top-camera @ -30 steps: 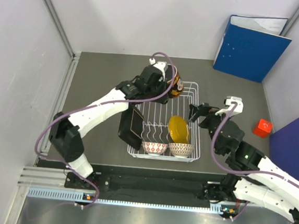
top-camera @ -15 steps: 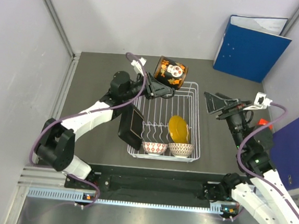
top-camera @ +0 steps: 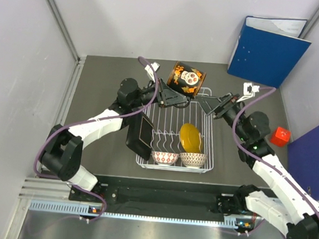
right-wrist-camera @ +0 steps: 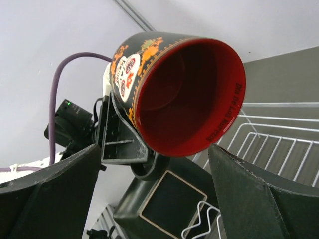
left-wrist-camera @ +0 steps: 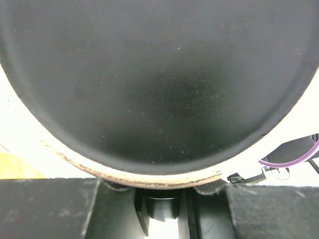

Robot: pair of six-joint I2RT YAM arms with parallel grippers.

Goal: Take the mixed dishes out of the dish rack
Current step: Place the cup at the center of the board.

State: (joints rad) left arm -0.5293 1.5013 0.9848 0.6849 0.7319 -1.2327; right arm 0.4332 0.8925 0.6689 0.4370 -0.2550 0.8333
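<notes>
My left gripper [top-camera: 170, 95] is shut on the mug [top-camera: 186, 79], black outside with skull prints and red inside, holding it tilted in the air over the far edge of the white wire dish rack [top-camera: 168, 117]. In the left wrist view the mug's base [left-wrist-camera: 159, 74] fills the frame above the gripper [left-wrist-camera: 162, 199]. My right gripper [top-camera: 214, 104] is open and empty, facing the mug's mouth [right-wrist-camera: 184, 94] from just right of it. The black square plate [top-camera: 141, 134] leans at the rack's left side. The yellow plate [top-camera: 191, 138] and two patterned bowls [top-camera: 164, 157] [top-camera: 193, 159] sit in the rack.
A blue binder [top-camera: 269, 49] stands at the back right corner. A small red cube [top-camera: 281, 136] lies on the table to the right of the rack. Grey walls close in the left and right sides.
My right arm swung left from the table's right side until its open gripper is beside the mug. My left gripper carried the mug slightly right and up.
</notes>
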